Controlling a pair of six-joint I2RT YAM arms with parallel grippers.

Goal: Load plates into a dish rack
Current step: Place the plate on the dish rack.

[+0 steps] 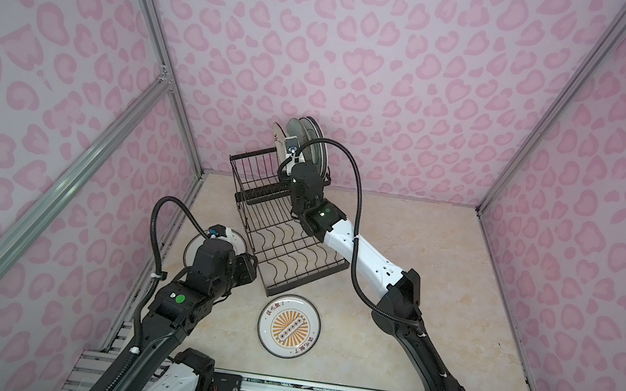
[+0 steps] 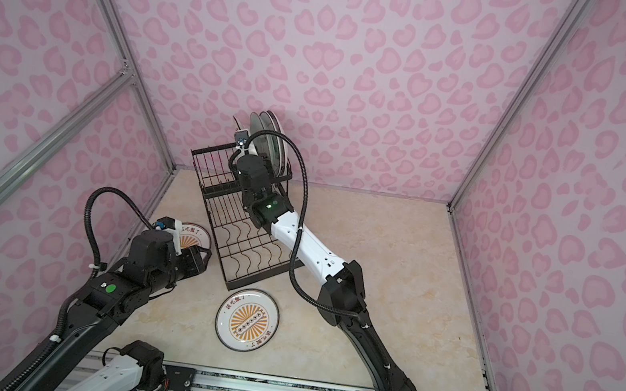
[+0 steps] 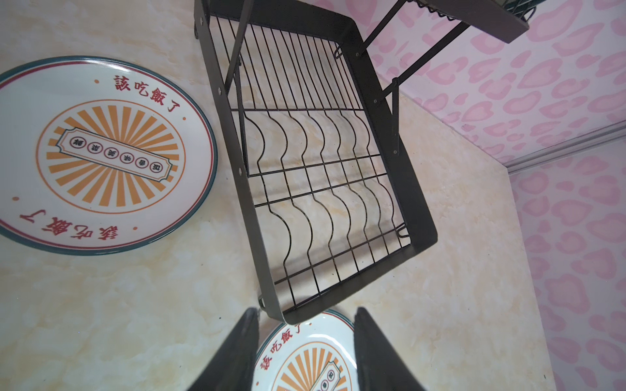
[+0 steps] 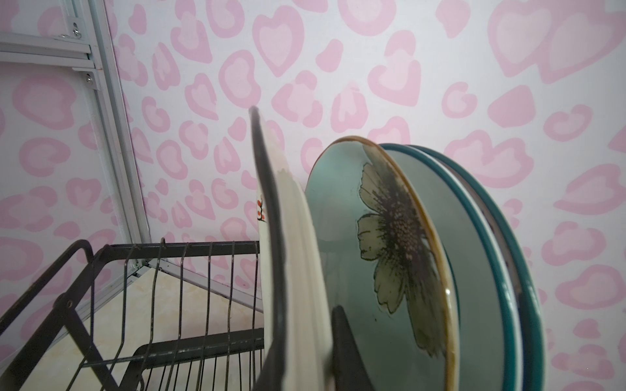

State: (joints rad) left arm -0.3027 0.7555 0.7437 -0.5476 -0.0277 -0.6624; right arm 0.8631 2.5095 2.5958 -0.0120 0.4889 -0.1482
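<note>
The black wire dish rack [image 1: 338,267] stands at the back of the table. My right gripper [image 4: 308,338] is shut on the edge of a cream plate [image 4: 298,237], held upright in the raised tier. Beside it stand a pale blue-green flower plate [image 4: 389,237] and two teal-rimmed plates [image 4: 491,237]. In both top views these plates [image 1: 311,137] rise above the rack. My left gripper [image 3: 306,309] is open above a sunburst plate [image 3: 305,359] that lies flat left of the rack. Another sunburst plate [image 1: 289,326] lies in front of the rack.
The rack's lower tray [image 3: 416,189] with wavy dividers holds nothing. Its near corner overlaps the plate in front of the rack in the left wrist view. Pink patterned walls and metal frame posts [image 1: 173,108] enclose the table on three sides. Bare marble tabletop [image 1: 433,307] stretches to the right.
</note>
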